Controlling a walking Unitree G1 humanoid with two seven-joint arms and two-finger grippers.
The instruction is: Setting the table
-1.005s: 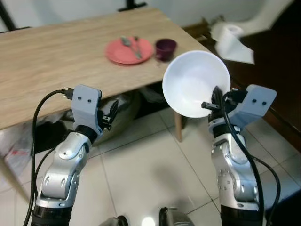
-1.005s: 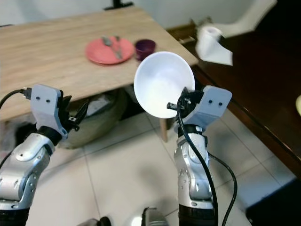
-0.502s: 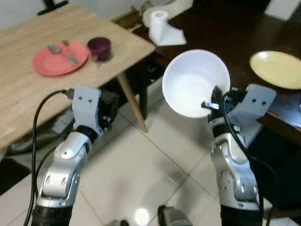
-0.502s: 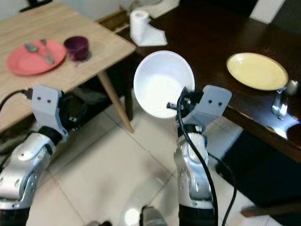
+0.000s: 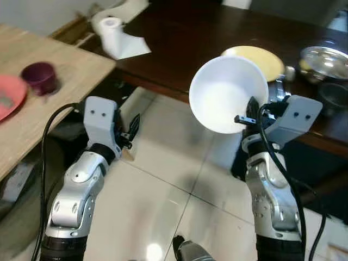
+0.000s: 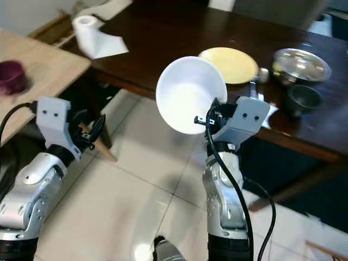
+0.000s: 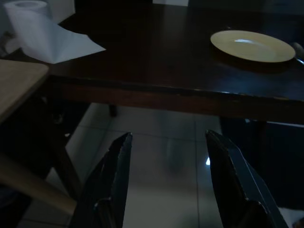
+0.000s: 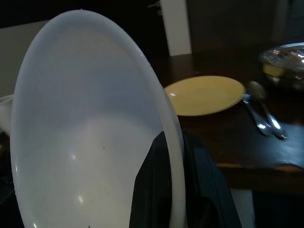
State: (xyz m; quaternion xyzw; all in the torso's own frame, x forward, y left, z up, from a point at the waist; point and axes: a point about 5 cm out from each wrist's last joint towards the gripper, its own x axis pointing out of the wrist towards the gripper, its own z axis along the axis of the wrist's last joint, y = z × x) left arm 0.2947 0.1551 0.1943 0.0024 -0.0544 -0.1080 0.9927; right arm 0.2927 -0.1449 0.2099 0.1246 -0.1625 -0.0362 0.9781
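Right hand (image 8: 175, 190) pinches the rim of a white bowl (image 5: 225, 92), held tilted on edge; beyond it a yellow plate (image 6: 231, 61) lies on the dark tabletop (image 6: 163, 32). Left hand (image 7: 166, 187) hangs wide, holding nothing.

I am standing in a home dining area. A dark wooden dining surface (image 6: 179, 32) carries a yellow plate (image 6: 228, 62), with a spoon (image 8: 266, 114) just beside it and a steel bowl (image 6: 302, 64) and a small dark cup (image 6: 304, 98) near it. A roll of paper towel (image 6: 89, 32) sits at this surface's near left corner. Beside it stands a light wooden surface (image 5: 60, 81) with a purple cup (image 5: 39, 77) and a red plate (image 5: 8, 100). The floor (image 6: 147, 185) is glossy pale tile.
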